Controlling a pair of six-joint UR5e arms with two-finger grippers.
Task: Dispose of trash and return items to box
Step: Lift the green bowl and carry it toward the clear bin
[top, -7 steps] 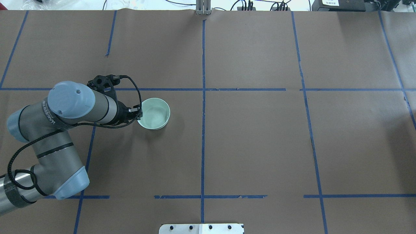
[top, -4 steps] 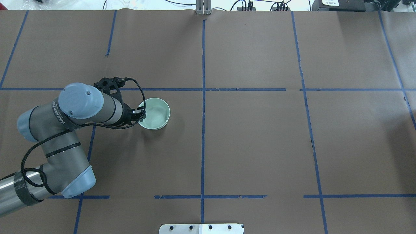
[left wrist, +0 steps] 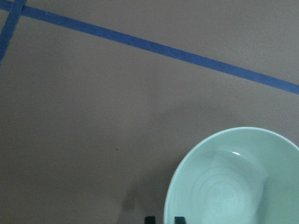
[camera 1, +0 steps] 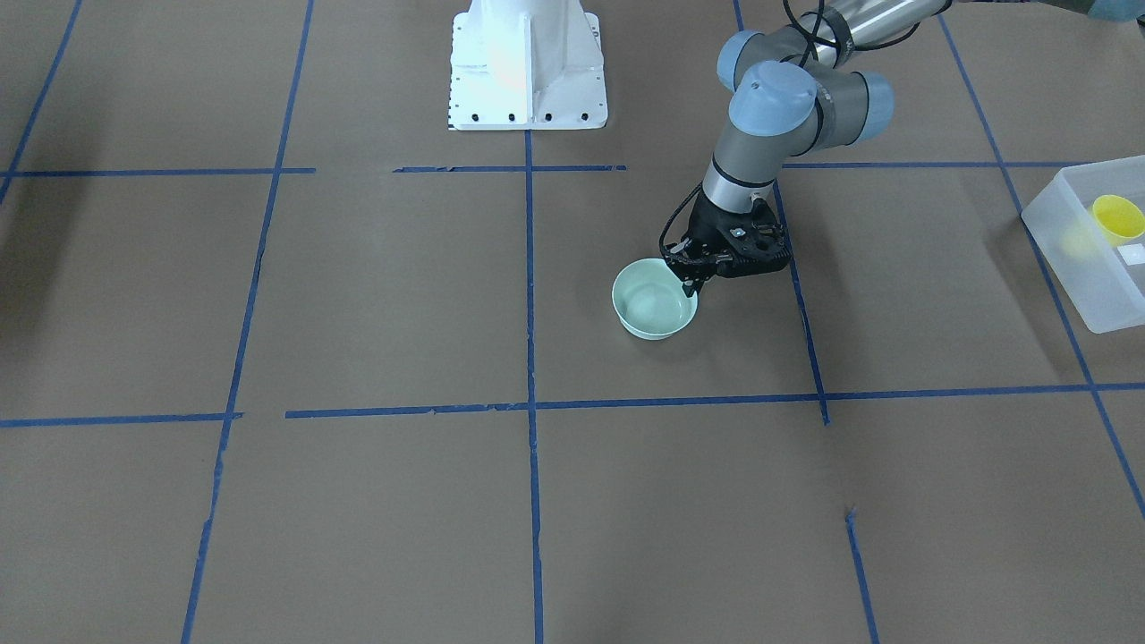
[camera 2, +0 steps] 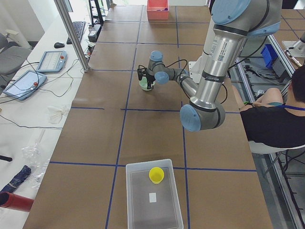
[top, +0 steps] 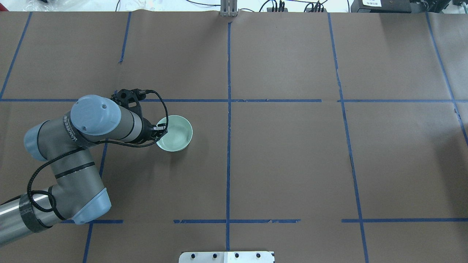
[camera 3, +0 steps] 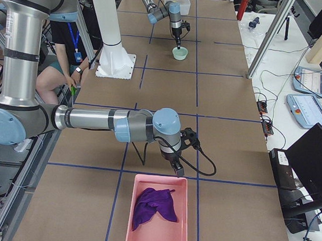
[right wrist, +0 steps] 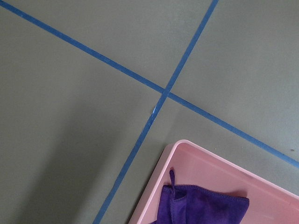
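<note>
The pale mint-green bowl [top: 177, 134] sits left of the table's centre, and also shows in the front view [camera 1: 651, 304] and the left wrist view [left wrist: 233, 186]. My left gripper [top: 161, 129] is at the bowl's near-left rim. Its two fingertips [left wrist: 149, 219] straddle the rim close together, shut on it. The yellow cup [camera 1: 1118, 217] stands inside the translucent box [camera 1: 1069, 259] at the table's left end, also in the exterior left view [camera 2: 156, 175]. My right gripper [camera 3: 176, 171] hangs over a pink tray; I cannot tell if it is open or shut.
The pink tray [camera 3: 139, 225] at the table's right end holds a purple cloth [camera 3: 155, 207], also seen in the right wrist view [right wrist: 201, 205]. Blue tape lines cross the brown paper. The white robot base [camera 1: 526, 63] stands at the table's near edge. An operator sits beside the robot.
My left arm has moved slightly at the bowl and its fingers have now shut on the rim. The bowl has shifted slightly towards the robot.
</note>
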